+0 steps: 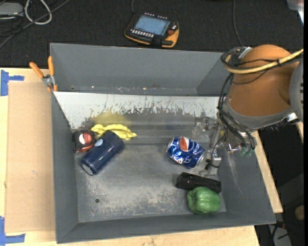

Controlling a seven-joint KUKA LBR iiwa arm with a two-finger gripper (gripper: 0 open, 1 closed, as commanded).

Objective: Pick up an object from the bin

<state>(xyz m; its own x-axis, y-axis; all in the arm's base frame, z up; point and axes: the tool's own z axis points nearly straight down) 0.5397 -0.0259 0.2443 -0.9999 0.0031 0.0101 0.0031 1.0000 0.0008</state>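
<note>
My gripper (213,162) hangs at the right side of the bin, its metal fingers pointing down. It is just right of a crushed blue Pepsi can (184,151) and just above a flat black object (197,182). A green bell pepper (204,201) lies in front of the black object, near the bin's front right corner. I see nothing between the fingers.
At the bin's left lie a dark blue cup (102,152) on its side, a yellow crumpled thing (114,130) behind it and a small red and black round thing (84,139). The arm's orange cover and cables hang over the right rim.
</note>
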